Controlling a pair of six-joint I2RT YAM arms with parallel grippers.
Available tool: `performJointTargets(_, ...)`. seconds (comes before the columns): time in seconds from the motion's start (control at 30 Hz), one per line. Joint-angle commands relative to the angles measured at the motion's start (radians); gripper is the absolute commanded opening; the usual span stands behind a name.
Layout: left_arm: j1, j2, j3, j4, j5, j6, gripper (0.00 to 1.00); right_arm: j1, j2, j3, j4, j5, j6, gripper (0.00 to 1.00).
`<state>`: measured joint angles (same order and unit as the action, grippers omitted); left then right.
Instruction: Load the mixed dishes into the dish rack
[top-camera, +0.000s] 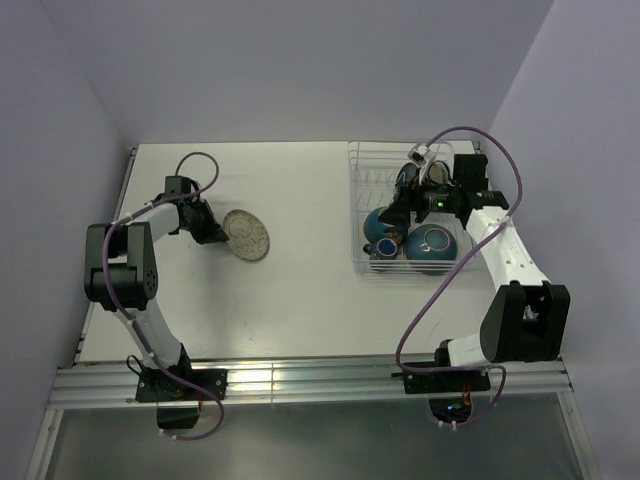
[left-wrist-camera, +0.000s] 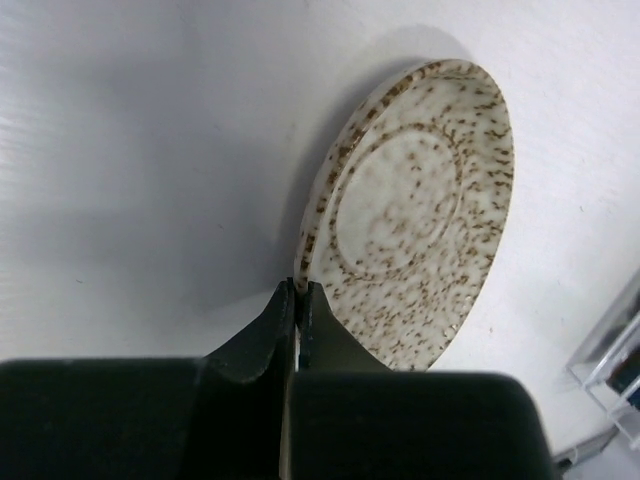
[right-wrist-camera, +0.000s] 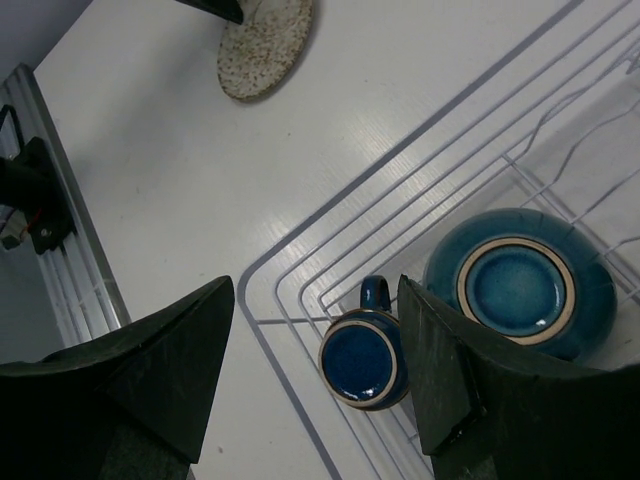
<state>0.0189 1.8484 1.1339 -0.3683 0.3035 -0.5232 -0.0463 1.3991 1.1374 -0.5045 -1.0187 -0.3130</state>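
The speckled plate is pinched at its rim by the jaws of the left gripper, over the table and well left of the dish rack. The right gripper is held above the rack's near-left corner with its jaws spread. A blue mug and a teal-blue bowl are seen inside that corner.

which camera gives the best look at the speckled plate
The left wrist view: the speckled plate is close and sharp, brown flecks and raised ring clear, its rim pinched in the left gripper. The top external view shows it small, beside that gripper; the right wrist view catches only part of it at the top edge.
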Motion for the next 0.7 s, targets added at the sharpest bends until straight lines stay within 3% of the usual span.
performJointTargets(0.0,-0.011,-0.075,-0.04,0.037,0.129,0.025,0.0,0.048,-0.029,0.015,-0.003,-0.015,-0.018,0.74)
performJointTargets(0.13,-0.011,-0.121,-0.095,0.098,0.242,-0.004,0.0,0.228,0.0,0.047,-0.023,0.075,-0.034,0.74)
performJointTargets(0.33,-0.017,-0.159,-0.143,0.166,0.35,-0.038,0.0,0.387,0.09,0.123,0.006,0.186,0.046,0.75)
performJointTargets(0.47,-0.063,-0.182,-0.167,0.2,0.385,-0.057,0.0,0.489,0.169,0.174,0.072,0.224,0.257,0.78)
performJointTargets(0.57,-0.089,-0.202,-0.18,0.215,0.402,-0.07,0.0,0.528,0.21,0.156,0.228,0.317,0.504,0.83)
performJointTargets(0.67,-0.111,-0.236,-0.198,0.244,0.428,-0.1,0.0,0.568,0.233,0.125,0.359,0.407,0.644,0.85)
